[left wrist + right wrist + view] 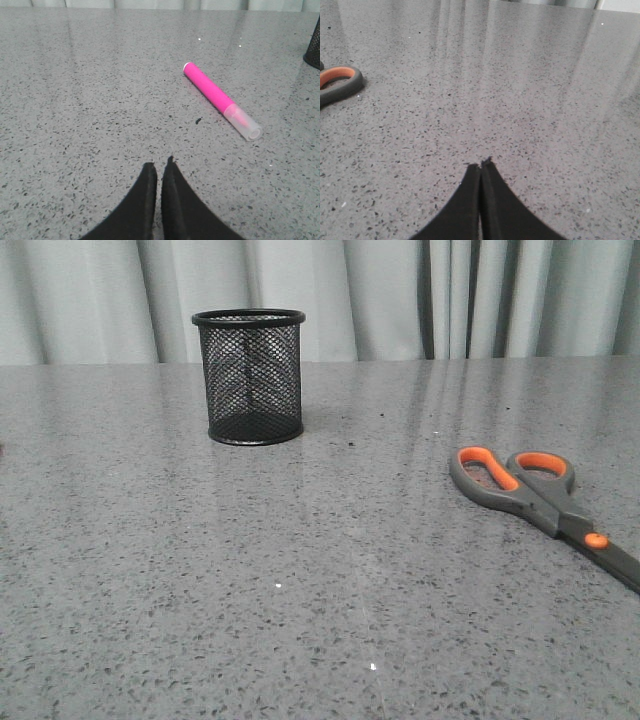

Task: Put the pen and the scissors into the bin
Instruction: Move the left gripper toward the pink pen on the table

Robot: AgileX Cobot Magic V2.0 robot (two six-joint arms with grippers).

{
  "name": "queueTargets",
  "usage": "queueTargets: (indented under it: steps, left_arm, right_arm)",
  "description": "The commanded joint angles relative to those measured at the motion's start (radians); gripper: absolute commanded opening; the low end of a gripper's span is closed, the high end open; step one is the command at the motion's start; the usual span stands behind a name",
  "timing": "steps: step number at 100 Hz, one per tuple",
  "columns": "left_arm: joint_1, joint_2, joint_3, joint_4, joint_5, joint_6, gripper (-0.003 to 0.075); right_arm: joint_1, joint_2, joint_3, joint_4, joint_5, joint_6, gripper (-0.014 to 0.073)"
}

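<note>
The bin [250,376], a black wire-mesh cup, stands upright at the back left of the table in the front view; a sliver of the bin [314,49] shows in the left wrist view. The scissors [545,502] lie flat at the right with grey, orange-lined handles; one handle loop of the scissors [339,84] shows in the right wrist view. The pink pen [220,99] with a clear cap lies flat on the table, apart from my left gripper [160,164], which is shut and empty. My right gripper [481,165] is shut and empty. Neither gripper appears in the front view.
A grey speckled table [300,590] carries everything. Pale curtains [420,295] hang behind its far edge.
</note>
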Motion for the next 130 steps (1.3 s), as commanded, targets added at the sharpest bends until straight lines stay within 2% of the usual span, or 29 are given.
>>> queueTargets:
  steps: [1, 68, 80, 88, 93, 104, 113, 119, 130]
  left_arm:
    - [0.002, -0.031, 0.043, 0.0, -0.048, -0.007, -0.0001]
    - [0.002, -0.031, 0.043, 0.01, -0.048, -0.005, -0.0001]
    - [0.002, -0.031, 0.043, 0.021, -0.053, -0.005, -0.0001]
    - [0.002, -0.031, 0.043, 0.015, -0.083, -0.005, -0.0001]
    - [0.002, -0.031, 0.043, -0.063, -0.136, -0.007, -0.0001]
    - [0.002, -0.031, 0.043, -0.345, -0.261, -0.007, -0.0001]
    - [0.002, -0.031, 0.043, -0.496, -0.344, -0.007, -0.0001]
    - [0.002, -0.031, 0.043, -0.604, -0.387, -0.007, -0.0001]
    - [0.002, -0.031, 0.043, -0.792, -0.427, -0.007, -0.0001]
  right_arm:
    - [-0.005, -0.014, 0.015, 0.0, -0.027, -0.009, -0.007]
    - [-0.005, -0.014, 0.015, -0.01, -0.032, -0.009, -0.007]
    - [-0.005, -0.014, 0.015, -0.085, -0.131, -0.009, -0.007]
    - [-0.005, -0.014, 0.015, -0.085, -0.29, -0.009, -0.007]
    - [-0.005, -0.014, 0.015, -0.085, -0.394, -0.009, -0.007]
    - [-0.005, -0.014, 0.015, -0.07, -0.595, -0.005, -0.007]
    - [-0.005, -0.014, 0.015, 0.016, -0.707, 0.122, -0.007]
    - [-0.005, -0.014, 0.015, 0.075, -0.712, 0.23, -0.007]
    - [-0.005, -0.014, 0.009, 0.223, -0.632, 0.288, -0.007]
